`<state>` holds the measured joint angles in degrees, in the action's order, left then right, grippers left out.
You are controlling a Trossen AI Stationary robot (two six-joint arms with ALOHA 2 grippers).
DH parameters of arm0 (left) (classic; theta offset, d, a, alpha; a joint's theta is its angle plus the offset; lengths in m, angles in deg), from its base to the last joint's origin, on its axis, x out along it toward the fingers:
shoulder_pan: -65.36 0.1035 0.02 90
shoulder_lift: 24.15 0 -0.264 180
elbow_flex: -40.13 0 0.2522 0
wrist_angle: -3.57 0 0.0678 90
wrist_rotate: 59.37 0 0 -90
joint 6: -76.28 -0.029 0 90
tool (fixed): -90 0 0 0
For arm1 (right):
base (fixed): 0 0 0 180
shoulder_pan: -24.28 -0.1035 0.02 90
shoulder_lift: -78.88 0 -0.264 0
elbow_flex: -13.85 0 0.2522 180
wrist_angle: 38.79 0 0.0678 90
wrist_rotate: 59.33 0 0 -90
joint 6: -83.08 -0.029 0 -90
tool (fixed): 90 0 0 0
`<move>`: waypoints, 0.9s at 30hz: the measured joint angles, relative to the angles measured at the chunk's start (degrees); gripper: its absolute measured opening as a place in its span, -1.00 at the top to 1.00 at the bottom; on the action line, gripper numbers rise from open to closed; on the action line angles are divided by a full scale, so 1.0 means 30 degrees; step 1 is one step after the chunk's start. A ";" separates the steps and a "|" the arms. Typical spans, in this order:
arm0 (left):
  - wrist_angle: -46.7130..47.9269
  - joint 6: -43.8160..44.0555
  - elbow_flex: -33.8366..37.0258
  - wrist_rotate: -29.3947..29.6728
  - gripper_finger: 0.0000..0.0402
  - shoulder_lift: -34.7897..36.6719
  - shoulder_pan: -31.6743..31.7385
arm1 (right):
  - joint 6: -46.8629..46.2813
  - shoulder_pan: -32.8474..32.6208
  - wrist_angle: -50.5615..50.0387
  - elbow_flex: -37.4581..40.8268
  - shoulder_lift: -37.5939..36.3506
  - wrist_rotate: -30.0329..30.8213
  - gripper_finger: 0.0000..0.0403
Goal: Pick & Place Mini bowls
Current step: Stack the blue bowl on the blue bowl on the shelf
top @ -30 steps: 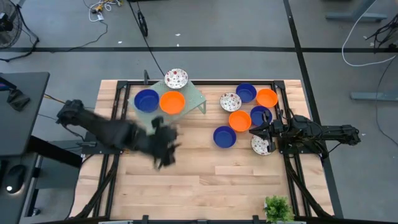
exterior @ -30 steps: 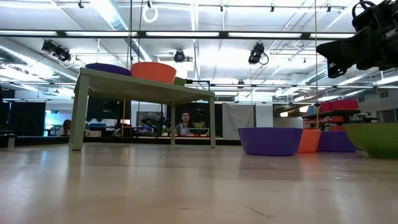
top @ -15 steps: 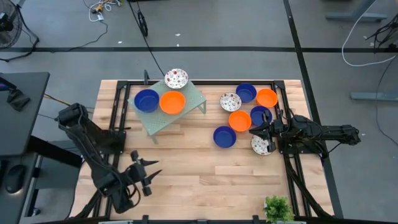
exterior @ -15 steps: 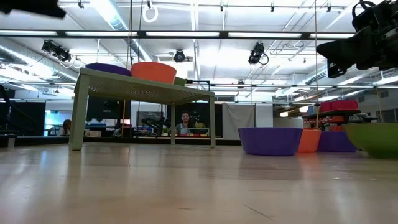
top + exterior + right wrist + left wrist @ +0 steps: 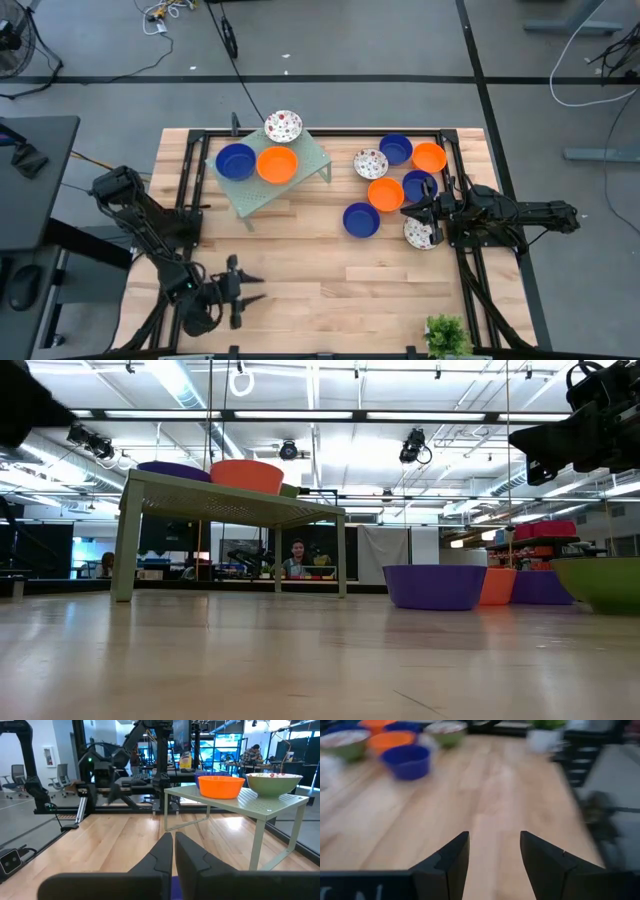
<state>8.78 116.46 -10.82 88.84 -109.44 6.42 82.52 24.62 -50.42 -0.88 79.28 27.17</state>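
- In the high view we see the left gripper [image 5: 243,291] at the lower left of the frame, over bare table [image 5: 330,290], well apart from every bowl.
- Its fingers [image 5: 447,862] stand spread with clear wood between them in the left wrist view; it is released and grasps nothing.
- We find the right gripper [image 5: 408,211] at centre right of the high view, beside the loose cluster of mini bowls; its fingers [image 5: 162,851] are pressed together, clenched on nothing we can see.
- On the pale green rack [image 5: 315,160] at upper centre sit three mini bowls: a blue bowl [image 5: 236,161], an orange bowl [image 5: 277,164] touching it, and a speckled white bowl [image 5: 283,126] at the rack's far corner.
- To the right of the rack, on the table, we count seven more: a speckled bowl [image 5: 371,164], a blue one [image 5: 396,149], an orange one [image 5: 429,157], another orange [image 5: 385,194], a blue [image 5: 419,186], a blue [image 5: 360,220] nearest the frame's centre, and a speckled one [image 5: 419,233] partly under the right arm.
- A potted plant [image 5: 447,335] stands at the lower right edge of the table.
- In the low view a person [image 5: 297,558] shows far behind the rack.
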 joint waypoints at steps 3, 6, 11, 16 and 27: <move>-0.3826 -0.2435 0.1043 -0.0588 0.10 0.0000 0.0000 | 0.0000 -0.0007 0.0064 0.0000 0.0000 0.0004 0.89; -0.6829 -0.3137 0.2391 -0.1121 0.10 0.0007 0.0096 | 0.0317 0.0015 0.1455 0.0000 0.0007 0.0156 0.89; -1.1075 -0.3284 0.4736 -0.1156 0.10 0.0007 0.0284 | -0.4188 0.0015 0.5401 0.0000 0.0030 0.0958 0.89; -1.3478 -0.4583 0.5769 -0.1108 0.10 0.0000 0.0700 | -0.5596 -0.0506 0.8977 -0.0007 0.0880 0.0373 0.89; -1.4201 -0.8631 0.4787 -0.1014 0.10 0.0002 0.2865 | -0.3172 -0.1319 1.1624 -0.1972 1.0613 0.2999 0.89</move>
<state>-33.82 90.56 3.54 85.79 -109.44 15.01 73.00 20.66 -15.55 -6.80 111.12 36.17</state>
